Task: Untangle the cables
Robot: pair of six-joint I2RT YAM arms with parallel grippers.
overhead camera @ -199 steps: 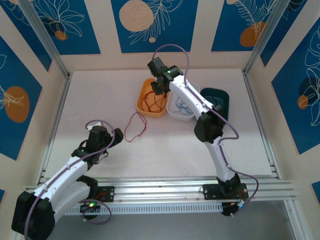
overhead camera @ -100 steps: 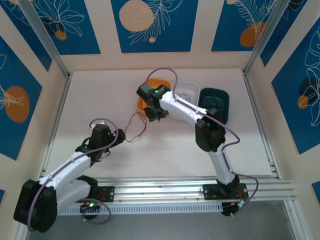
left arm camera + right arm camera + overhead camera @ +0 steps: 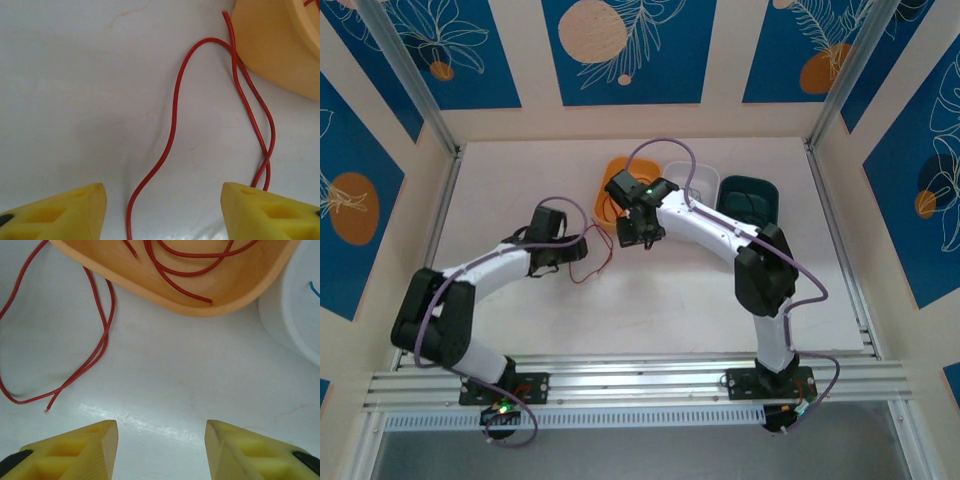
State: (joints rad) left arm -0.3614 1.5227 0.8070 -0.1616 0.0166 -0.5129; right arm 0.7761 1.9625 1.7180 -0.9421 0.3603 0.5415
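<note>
Orange tray [image 3: 614, 172], white tray [image 3: 698, 172], teal tray [image 3: 766, 192]: three; one loose red cable [image 3: 175, 115]

Left gripper [image 3: 163, 200] jaws apart, arm reaching inward; right gripper [image 3: 161, 434] jaws apart, apparently angled downward, arm bent leftward.

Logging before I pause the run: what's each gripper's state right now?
Left gripper: open, a strand of the red cable lying between its jaws, not gripped.
Right gripper: open, holding nothing.
</note>
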